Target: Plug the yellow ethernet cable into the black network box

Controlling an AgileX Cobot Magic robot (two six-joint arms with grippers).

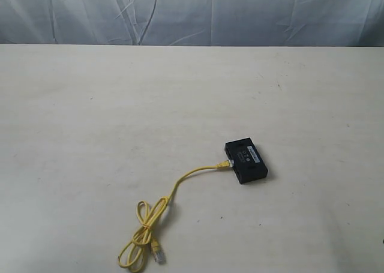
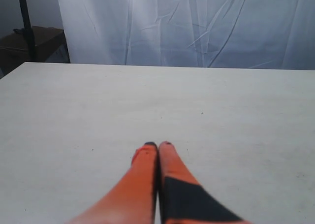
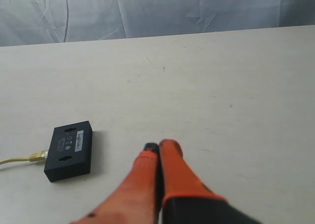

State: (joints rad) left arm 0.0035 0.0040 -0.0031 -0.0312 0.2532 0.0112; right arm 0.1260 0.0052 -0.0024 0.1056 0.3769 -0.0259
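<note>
**Yellow cable meets the black box; both claws clenched on nothing**

Yellow cord runs across the pale table (image 1: 120, 105) in the exterior view, the only view that takes in the whole of the yellow ethernet cable (image 1: 176, 185). One end reaches the left side wall of the black network box (image 1: 246, 161), which lies flat on the table right of centre with its pale label strip facing up. From there the cord curves down and left into a loose coil (image 1: 143, 231) near the front edge. The free plug (image 1: 159, 256) lies just beside that coil.

The right wrist view shows the box (image 3: 69, 150) closer, with the label and small printed marks on its top. Only a short run of the cable (image 3: 17, 160) is in that picture. Its plug (image 3: 38, 156) touches the box's side and seems to sit in a port, though how deep it goes cannot be told. The right gripper (image 3: 158, 146) shows here with its orange fingers pressed together, holding nothing. It is near the box but clear of it.

The left wrist view takes in neither box nor cable, just bare tabletop, a creased pale curtain (image 2: 197, 27) and a dark pole (image 2: 24, 22) at one side. The left gripper (image 2: 158, 145) is likewise clenched tight and empty. Only the wrist views show the two claws.
</note>
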